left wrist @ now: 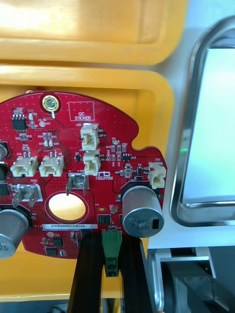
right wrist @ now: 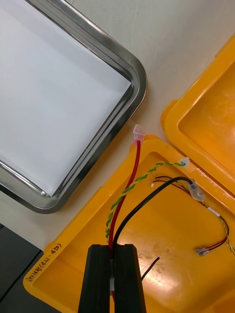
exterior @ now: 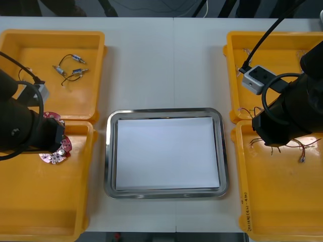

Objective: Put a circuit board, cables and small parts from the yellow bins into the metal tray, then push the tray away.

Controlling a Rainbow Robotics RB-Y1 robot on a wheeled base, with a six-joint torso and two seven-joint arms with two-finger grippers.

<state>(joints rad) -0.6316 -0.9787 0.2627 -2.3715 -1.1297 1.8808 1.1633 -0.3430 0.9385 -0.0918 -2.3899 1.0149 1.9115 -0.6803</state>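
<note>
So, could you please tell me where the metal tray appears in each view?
Front view: the metal tray, mid-table between the yellow bins.
Right wrist view: its corner lies beyond the right tool gripping cables.
Left wrist view: its rim lies beside the circuit board in the left tool.
Shared landmark: the tray's white inside.

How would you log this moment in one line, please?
left hand shut on circuit board, at near left bin | right hand shut on cables, at near right bin | metal tray white inside, no parts yet
</note>
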